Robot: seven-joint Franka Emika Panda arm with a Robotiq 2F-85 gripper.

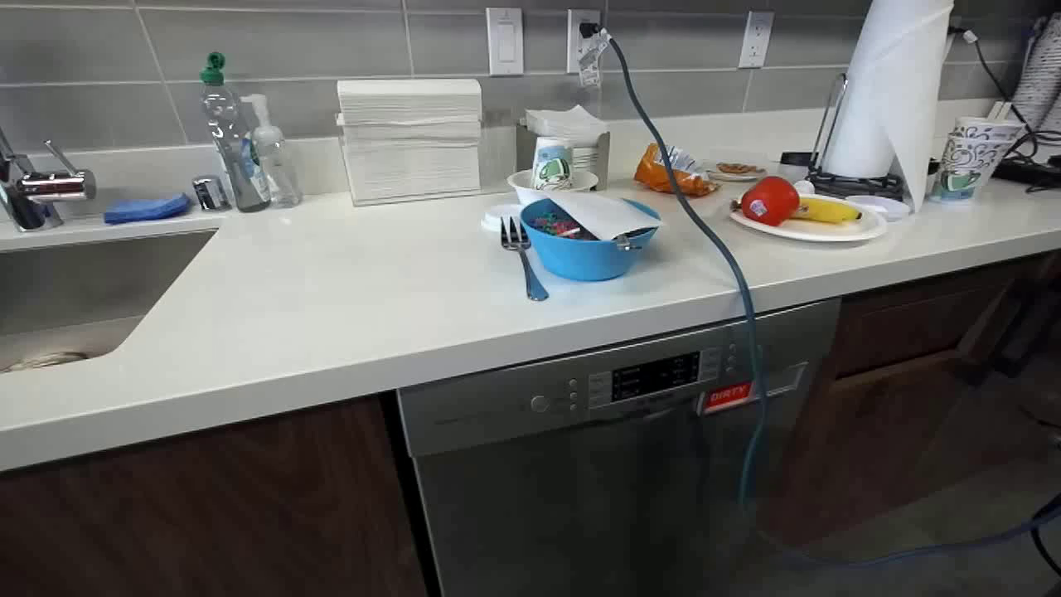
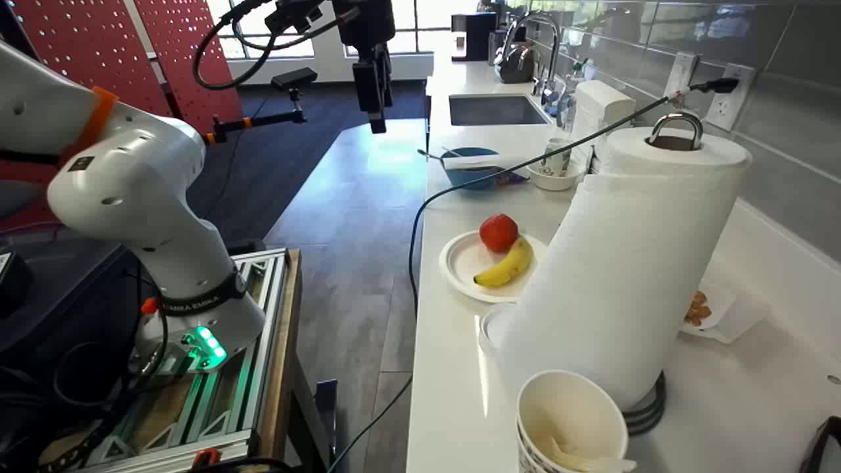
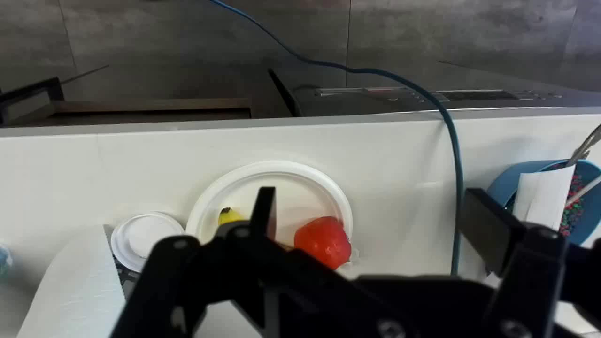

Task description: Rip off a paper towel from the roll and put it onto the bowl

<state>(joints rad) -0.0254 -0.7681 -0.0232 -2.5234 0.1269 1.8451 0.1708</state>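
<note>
The roll point(image 1: 887, 91) is a tall white cylinder on a black wire stand; it also shows in an exterior view point(image 2: 631, 263) and at the lower left of the wrist view point(image 3: 75, 286). Its loose paper towel end point(image 1: 908, 145) hangs down one side. The blue bowl point(image 1: 580, 259) holds small coloured bits, with a white folded sheet point(image 1: 601, 214) lying across it; whether that sheet came from the roll I cannot tell. The bowl also shows in the wrist view point(image 3: 587, 218). My gripper point(image 3: 368, 206) is open and empty, high up point(image 2: 377, 118), apart from roll and bowl.
A white plate point(image 1: 804, 232) holds a red fruit or vegetable point(image 1: 769, 201) and a banana point(image 1: 829, 211). A blue cable point(image 1: 704, 215) runs from the wall outlet over the counter edge. A fork point(image 1: 525, 257) is beside the bowl. Paper cups point(image 2: 571, 420) stand near the roll.
</note>
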